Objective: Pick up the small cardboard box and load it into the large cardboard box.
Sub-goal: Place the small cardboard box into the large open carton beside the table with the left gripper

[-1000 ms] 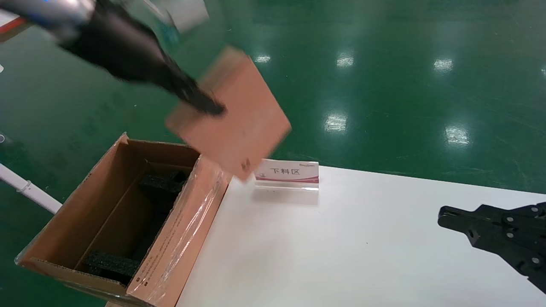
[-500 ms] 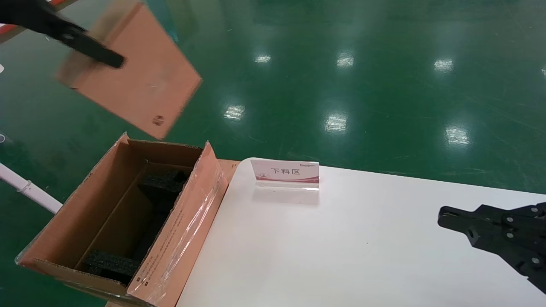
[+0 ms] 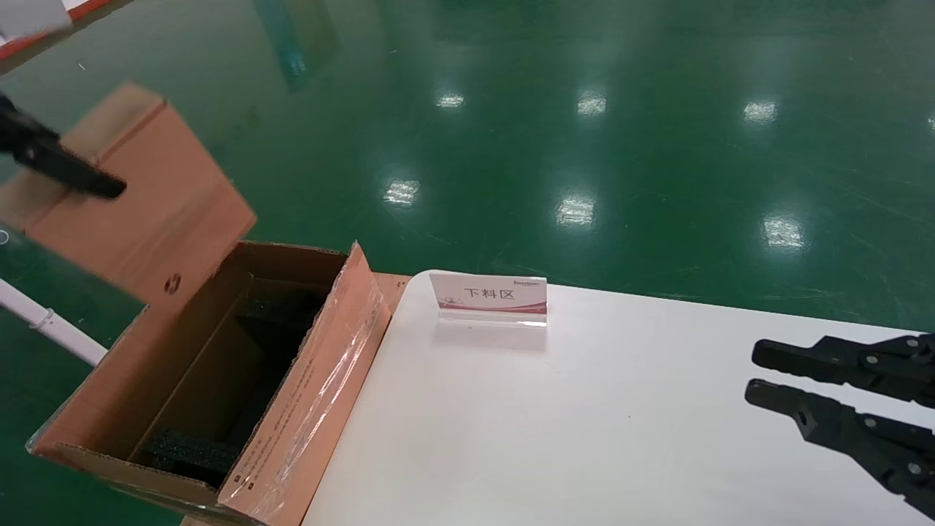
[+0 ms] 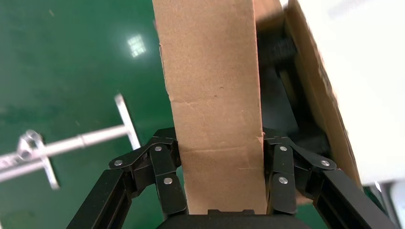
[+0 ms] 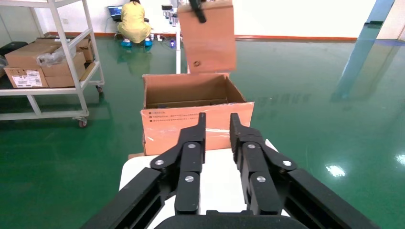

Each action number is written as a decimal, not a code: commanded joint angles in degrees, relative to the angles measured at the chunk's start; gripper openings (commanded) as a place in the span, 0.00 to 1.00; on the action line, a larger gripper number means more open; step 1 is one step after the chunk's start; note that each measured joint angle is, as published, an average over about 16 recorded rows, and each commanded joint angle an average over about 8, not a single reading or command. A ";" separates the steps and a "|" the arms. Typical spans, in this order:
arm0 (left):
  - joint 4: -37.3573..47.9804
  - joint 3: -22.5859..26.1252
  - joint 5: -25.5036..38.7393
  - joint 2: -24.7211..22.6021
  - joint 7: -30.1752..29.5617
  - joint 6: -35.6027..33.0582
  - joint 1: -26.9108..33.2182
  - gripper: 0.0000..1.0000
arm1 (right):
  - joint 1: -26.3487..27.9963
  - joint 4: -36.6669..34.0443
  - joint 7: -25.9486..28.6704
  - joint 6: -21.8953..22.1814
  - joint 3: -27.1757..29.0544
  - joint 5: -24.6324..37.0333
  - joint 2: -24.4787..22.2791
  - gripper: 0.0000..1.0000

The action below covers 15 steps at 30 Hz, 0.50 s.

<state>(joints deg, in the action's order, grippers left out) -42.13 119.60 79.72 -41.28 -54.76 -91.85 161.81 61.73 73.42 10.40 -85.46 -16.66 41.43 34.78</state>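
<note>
Glossy green floor lies beneath the left gripper (image 4: 217,171), whose fingers (image 4: 167,179) clamp the small cardboard box (image 3: 139,201), seemingly light and stiff, by its flat sides above the large cardboard box (image 3: 292,409).

1. The small box (image 3: 139,212), upper left of the head view, is plain brown with a small dark symbol near its lower corner.
2. The large box (image 3: 95,398), lower left, is brown; one flap has glossy clear tape and small dark print, and black foam (image 3: 191,451) lies inside.
3. The left gripper (image 3: 66,166) and right gripper (image 3: 763,376) are black, with silver rivets.
4. The table (image 3: 584,438) is white.
5. The floor (image 3: 584,131) is glossy green with white light spots.
6. The sign (image 3: 489,296) is white with a pink-red band and dark characters.
</note>
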 commanded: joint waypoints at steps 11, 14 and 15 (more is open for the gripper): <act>0.58 16.10 -12.03 -0.78 -4.78 0.50 -0.97 0.00 | 0.01 0.00 -0.02 0.02 -0.04 -0.03 -0.02 1.00; 1.21 18.37 -13.97 -0.85 -5.12 0.99 -1.80 0.00 | 0.01 0.00 -0.03 0.02 -0.05 -0.04 -0.02 1.00; 1.47 18.90 -14.47 -0.87 -5.20 1.22 -2.15 0.00 | 0.01 0.00 -0.03 0.02 -0.06 -0.04 -0.02 1.00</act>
<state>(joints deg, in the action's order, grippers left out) -40.54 137.64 65.66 -42.12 -59.96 -90.39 159.39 61.75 73.42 10.37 -85.44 -16.72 41.39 34.76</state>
